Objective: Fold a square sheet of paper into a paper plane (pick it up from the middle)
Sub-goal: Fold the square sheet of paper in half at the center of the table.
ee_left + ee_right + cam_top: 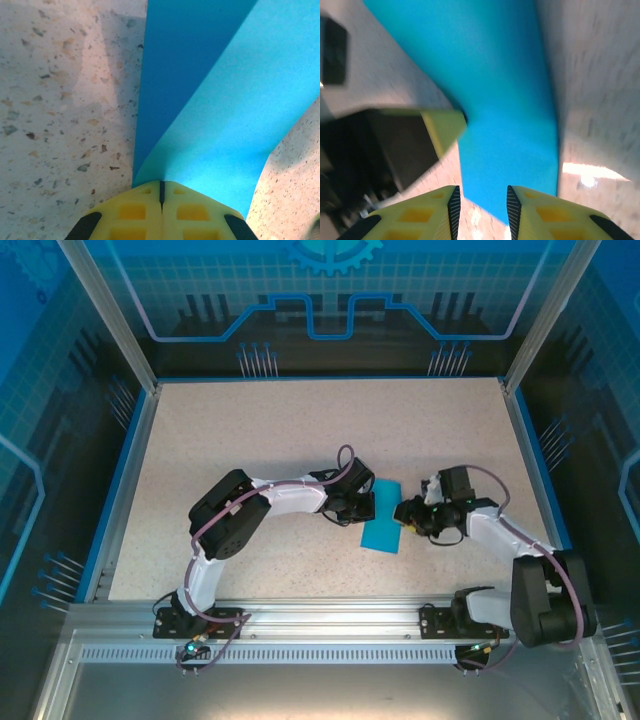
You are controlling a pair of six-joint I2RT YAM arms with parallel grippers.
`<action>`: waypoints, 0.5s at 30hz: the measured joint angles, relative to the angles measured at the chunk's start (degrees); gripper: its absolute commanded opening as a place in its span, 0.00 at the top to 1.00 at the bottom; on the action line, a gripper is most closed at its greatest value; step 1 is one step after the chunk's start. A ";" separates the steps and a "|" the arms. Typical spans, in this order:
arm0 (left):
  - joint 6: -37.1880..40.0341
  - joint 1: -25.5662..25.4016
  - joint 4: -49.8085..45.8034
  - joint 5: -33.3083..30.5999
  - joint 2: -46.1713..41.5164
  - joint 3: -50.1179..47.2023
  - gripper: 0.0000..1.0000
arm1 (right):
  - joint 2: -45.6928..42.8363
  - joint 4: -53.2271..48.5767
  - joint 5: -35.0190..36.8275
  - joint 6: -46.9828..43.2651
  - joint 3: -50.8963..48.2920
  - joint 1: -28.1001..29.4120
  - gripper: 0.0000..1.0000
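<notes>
Right now the square sheet of paper (383, 519) lies on the table (300, 430) as a narrow blue strip, directly between my 2 tools. From my left wrist it spreads straight ahead of my left tool (161, 192). A darker panel sits on the left and a lighter flap on the right, and the 2 meet along a slanted crease that runs down to my fingertips.

My left tool is clenched, its yellow fingers pressed together with only a thin seam between them. The tips touch the sheet's near edge, and I cannot tell whether any paper is pinched in that seam.

My right tool (482, 209) is released. Its 2 fingers stand apart, and the sheet's near corner lies just ahead of the gap with nothing squeezed. From that wrist, my left tool's yellow tip shows ahead and to the left, against the sheet's side edge.

From above, both tools sit close on either side of the sheet, over speckled table.
</notes>
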 measured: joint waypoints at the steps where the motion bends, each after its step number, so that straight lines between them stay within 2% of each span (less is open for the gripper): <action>1: 0.07 -0.02 0.00 0.00 0.00 0.00 1.00 | 1.22 0.85 -0.72 -0.24 0.96 -1.11 0.68; 9: 0.20 -0.02 -0.24 0.00 0.11 0.22 1.00 | 11.52 6.49 -5.40 -1.81 2.84 -3.37 0.68; 15: 0.20 0.00 -0.26 0.02 0.11 0.22 1.00 | 17.03 6.82 -4.35 -3.13 3.56 -3.45 0.68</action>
